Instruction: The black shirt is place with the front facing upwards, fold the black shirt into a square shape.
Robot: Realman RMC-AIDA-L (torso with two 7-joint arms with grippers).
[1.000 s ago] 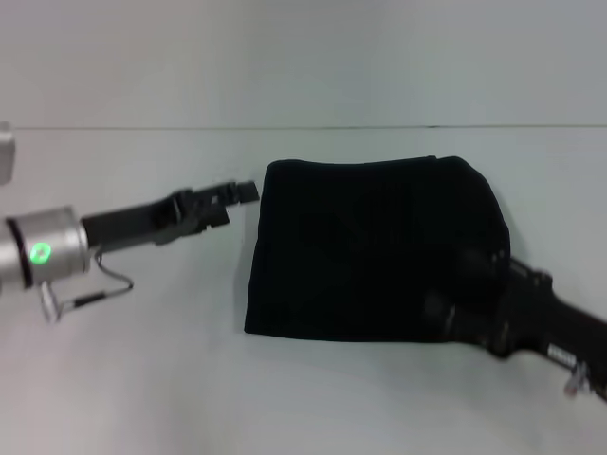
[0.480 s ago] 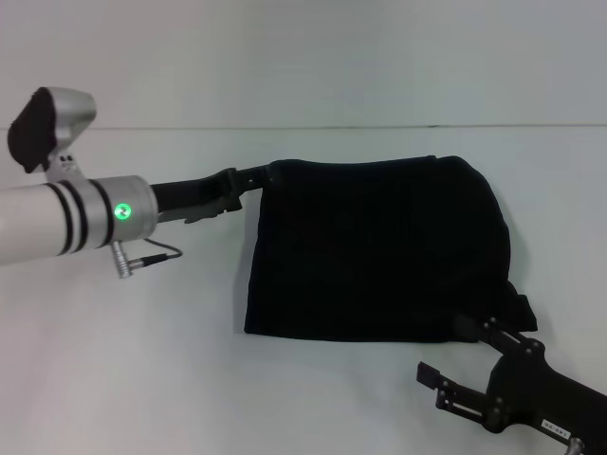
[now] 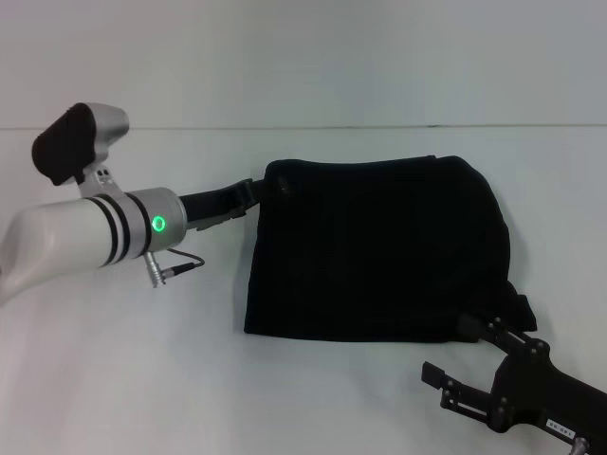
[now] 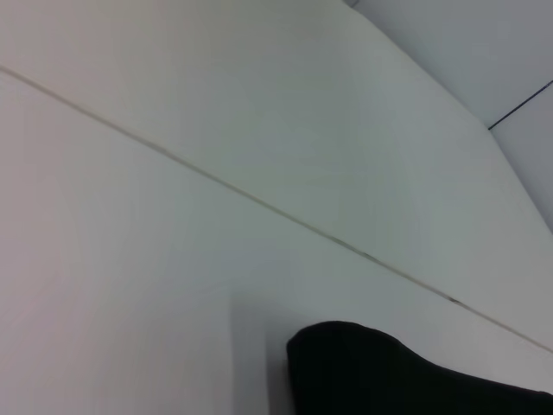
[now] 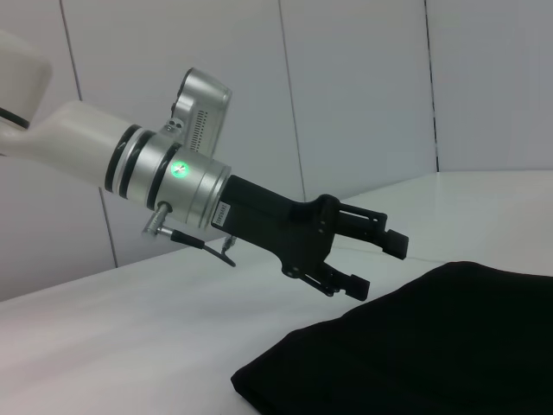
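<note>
black shirt (image 3: 379,251) folded on white surface (image 3: 142,379) | left pincer (image 5: 376,259) spread at its far-left corner | right pincer (image 3: 455,374) spread, near edge

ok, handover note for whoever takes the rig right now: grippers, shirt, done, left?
Left gripper: open, empty, hovering at the far left corner of the black shirt.
Right gripper: open, empty, just off the shirt's near right corner.
Shirt: lies on the white table, folded into a compact, roughly rectangular bundle; lettering not visible. Its right side bulges rounded and a bit of fabric sticks out at the near right corner.
Done: main folds.
Left: probably tidying the right side and tucking in that fabric to square it up.
</note>
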